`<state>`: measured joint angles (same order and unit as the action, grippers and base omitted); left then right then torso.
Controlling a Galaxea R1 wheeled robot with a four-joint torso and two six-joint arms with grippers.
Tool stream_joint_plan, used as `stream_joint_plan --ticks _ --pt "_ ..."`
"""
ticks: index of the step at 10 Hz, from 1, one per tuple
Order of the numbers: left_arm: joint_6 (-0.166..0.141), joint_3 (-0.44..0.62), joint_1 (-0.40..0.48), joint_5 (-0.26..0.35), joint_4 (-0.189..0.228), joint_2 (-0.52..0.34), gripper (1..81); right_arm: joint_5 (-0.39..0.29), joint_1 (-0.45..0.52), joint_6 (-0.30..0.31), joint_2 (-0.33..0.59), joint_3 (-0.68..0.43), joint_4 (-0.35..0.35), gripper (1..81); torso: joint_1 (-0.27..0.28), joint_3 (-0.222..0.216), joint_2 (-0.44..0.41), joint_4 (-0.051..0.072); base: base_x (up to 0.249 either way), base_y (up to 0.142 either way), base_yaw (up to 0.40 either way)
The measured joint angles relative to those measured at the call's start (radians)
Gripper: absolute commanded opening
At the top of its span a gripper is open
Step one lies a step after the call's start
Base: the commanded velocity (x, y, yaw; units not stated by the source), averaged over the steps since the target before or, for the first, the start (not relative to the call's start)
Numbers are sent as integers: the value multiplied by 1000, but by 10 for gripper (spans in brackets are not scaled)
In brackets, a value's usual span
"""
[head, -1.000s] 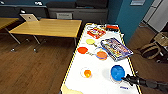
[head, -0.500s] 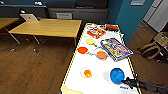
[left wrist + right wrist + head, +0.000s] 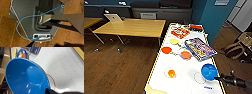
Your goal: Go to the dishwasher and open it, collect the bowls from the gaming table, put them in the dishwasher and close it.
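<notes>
Head camera overlooks gaming table (image 3: 184,80); right wrist camera views it close

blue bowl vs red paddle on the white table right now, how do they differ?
The round blue bowl is tilted up on edge at the right end effector, by the near right side of the glossy white yellow-edged table; the round red paddle lies flat near the left edge, farther up. The blue bowl looks larger. The end effector touches the blue bowl's rim; the red paddle is untouched. Both are plain, round and bright.

A thin blue cable (image 3: 18,25) loops across the robot's grey base plate (image 3: 25,16); the right arm (image 3: 234,80) is black.
</notes>
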<state>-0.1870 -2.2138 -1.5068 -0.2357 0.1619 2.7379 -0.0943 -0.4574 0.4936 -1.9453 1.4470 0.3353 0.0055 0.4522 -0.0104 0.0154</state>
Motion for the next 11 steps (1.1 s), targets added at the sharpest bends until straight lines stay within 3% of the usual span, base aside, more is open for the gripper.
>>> stream_joint_plan --ticks 5,7,11 --pt "0 11 12 -1 2 -14 811 -80 -2 -3 306 -250 -9 10 0 0 0 0 0 0 0" --pt "0 71 34 -6 2 -57 811 -85 -120 -33 356 -290 -26 10 0 0 0 0 0 0 0" --pt "0 266 59 -5 2 -229 811 82 -470 -103 341 -306 -82 10 0 0 0 0 0 0 0"
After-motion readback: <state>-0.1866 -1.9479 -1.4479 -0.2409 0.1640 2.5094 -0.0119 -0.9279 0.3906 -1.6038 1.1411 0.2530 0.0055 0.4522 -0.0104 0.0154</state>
